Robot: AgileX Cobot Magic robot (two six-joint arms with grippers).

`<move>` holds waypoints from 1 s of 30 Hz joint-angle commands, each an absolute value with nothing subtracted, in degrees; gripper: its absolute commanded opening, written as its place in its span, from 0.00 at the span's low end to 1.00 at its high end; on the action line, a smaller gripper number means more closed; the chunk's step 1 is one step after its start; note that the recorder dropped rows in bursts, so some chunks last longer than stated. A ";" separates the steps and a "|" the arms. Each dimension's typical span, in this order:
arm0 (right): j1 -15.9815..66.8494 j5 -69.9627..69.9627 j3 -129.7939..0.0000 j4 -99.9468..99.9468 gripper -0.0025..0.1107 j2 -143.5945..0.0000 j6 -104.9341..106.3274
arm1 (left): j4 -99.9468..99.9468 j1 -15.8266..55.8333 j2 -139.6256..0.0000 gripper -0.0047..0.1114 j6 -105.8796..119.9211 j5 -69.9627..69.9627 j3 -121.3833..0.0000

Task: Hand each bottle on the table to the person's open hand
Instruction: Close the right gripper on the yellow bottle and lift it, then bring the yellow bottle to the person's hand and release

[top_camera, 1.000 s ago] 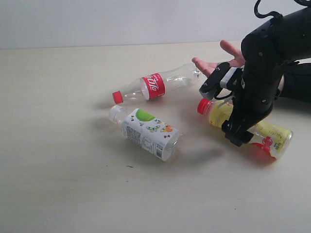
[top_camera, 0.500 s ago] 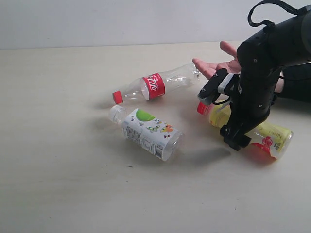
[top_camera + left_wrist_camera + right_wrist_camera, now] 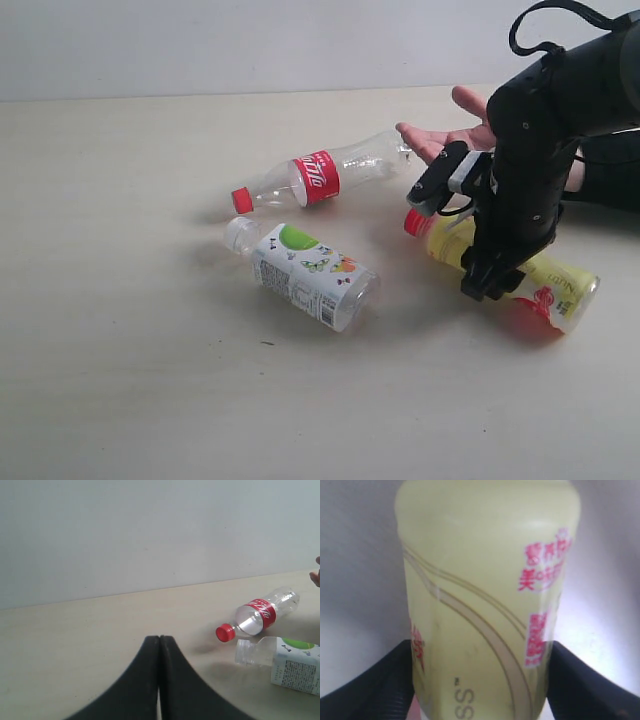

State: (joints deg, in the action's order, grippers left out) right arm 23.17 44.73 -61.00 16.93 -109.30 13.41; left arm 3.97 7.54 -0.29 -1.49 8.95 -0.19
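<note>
- Right wrist view: the black right gripper [image 3: 480, 692] has a jaw pressed against each side of the yellow plastic bottle with pink lettering [image 3: 485, 570]. I read this as a grasp across its body.
- The yellow bottle lies on its side on the wide pale beige table [image 3: 150, 400], toward the far right corner, apparently not yet lifted.
- Its long axis runs diagonally: the red cap points toward the left edge and slightly away, the base toward the near right corner.
- The person's bare open hand [image 3: 450, 132] is held palm up just beyond the gripper and is empty.
- The clear plastic bottle with a red label [image 3: 320, 178] and the white-capped bottle with a green-and-white label [image 3: 310, 272] lie untouched near the middle, so three handovers seem to remain.
- The black left gripper [image 3: 159, 639] is clenched on nothing, well apart.
</note>
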 commanded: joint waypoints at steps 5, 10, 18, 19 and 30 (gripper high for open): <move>22.88 44.14 -60.93 18.40 0.02 -109.30 13.41 | 4.07 7.38 0.00 0.04 -1.93 8.73 0.00; 22.88 44.61 -60.93 17.54 0.02 -108.18 13.41 | 4.07 7.38 0.00 0.04 -1.93 8.73 0.00; 22.98 51.47 -60.93 10.85 0.02 -98.28 19.36 | 4.07 7.38 0.00 0.04 -1.93 8.73 0.00; 22.98 53.46 -60.93 10.56 0.02 -95.54 19.34 | 4.07 7.38 0.00 0.04 -1.93 8.73 0.00; 22.98 49.97 -66.38 11.72 0.02 -77.25 -4.13 | 4.07 7.38 0.00 0.04 -1.93 8.73 0.00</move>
